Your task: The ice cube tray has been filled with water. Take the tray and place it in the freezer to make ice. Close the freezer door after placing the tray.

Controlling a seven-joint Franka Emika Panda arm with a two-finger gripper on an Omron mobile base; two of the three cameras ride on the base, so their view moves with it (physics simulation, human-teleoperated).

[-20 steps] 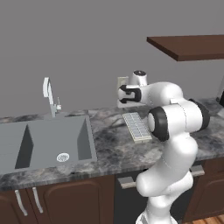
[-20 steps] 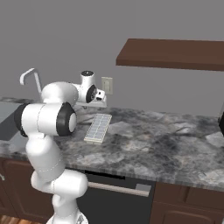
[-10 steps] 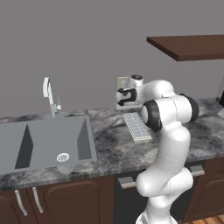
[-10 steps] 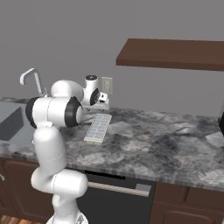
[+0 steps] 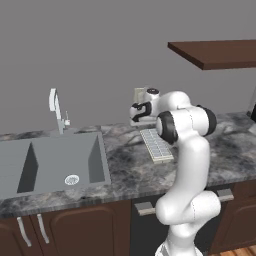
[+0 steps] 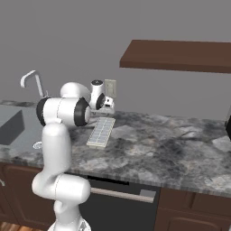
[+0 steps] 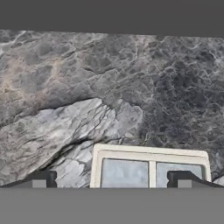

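The white ice cube tray [image 5: 156,145] lies flat on the dark granite counter, its long side running away from the robot toward the wall. Water [image 7: 124,173] shows as a pale blue-grey sheen in its cells. My gripper [image 5: 136,121] hangs open, pointing down, just above the tray's far end near the wall. From the right base view the tray [image 6: 101,131] sits right of the arm, with the gripper [image 6: 106,109] over its back edge. In the hand view the tray's end [image 7: 148,168] sits off to the right, reaching past the right fingertip of the gripper [image 7: 113,179]. The freezer and its door are out of view.
A grey sink [image 5: 55,162] with a faucet [image 5: 56,107] is set in the counter left of the tray. A wall outlet [image 6: 110,88] sits just behind the gripper. A dark wooden shelf [image 5: 220,52] hangs up on the right. Bare granite [image 6: 171,144] stretches right of the tray.
The hand has moved down and toward the wall, ending over the tray's far end. The jaws stay open and the tray has not moved.
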